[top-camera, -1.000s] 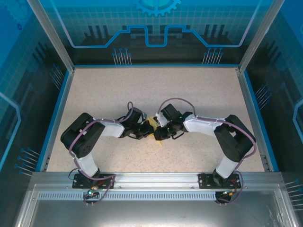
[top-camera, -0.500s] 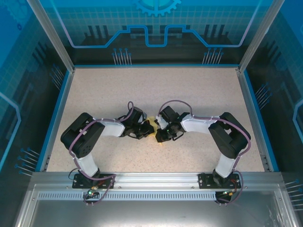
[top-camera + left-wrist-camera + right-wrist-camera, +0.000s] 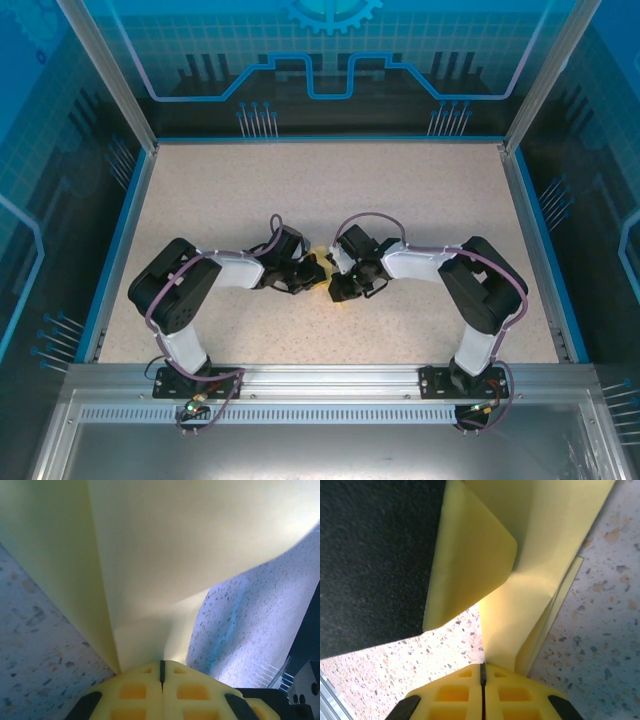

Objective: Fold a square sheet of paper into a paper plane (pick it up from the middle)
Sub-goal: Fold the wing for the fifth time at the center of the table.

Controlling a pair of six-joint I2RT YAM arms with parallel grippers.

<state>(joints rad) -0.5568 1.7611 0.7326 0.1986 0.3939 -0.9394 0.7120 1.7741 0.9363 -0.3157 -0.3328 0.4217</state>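
Observation:
The square sheet of paper (image 3: 165, 555), pale yellow, is folded into layered flaps and held just above the table between both arms. My left gripper (image 3: 161, 664) is shut on one edge of it, and the paper fans out ahead. My right gripper (image 3: 483, 666) is shut on a folded edge of the paper (image 3: 530, 580), with a finger of the left gripper to its left. From above, the left gripper (image 3: 318, 272) and right gripper (image 3: 335, 282) meet tip to tip at the table's middle. Only a sliver of paper (image 3: 321, 257) shows between them. A paper plane is out of view.
The speckled table (image 3: 330, 190) has a blue rim and a metal rail along the near edge (image 3: 330, 385). The dark body of the left arm (image 3: 370, 555) sits close beside the paper in the right wrist view.
The right arm has drawn in slightly toward the left arm, its elbow shifting left. Less of the yellow paper shows between the grippers from above. The left arm has stayed still.

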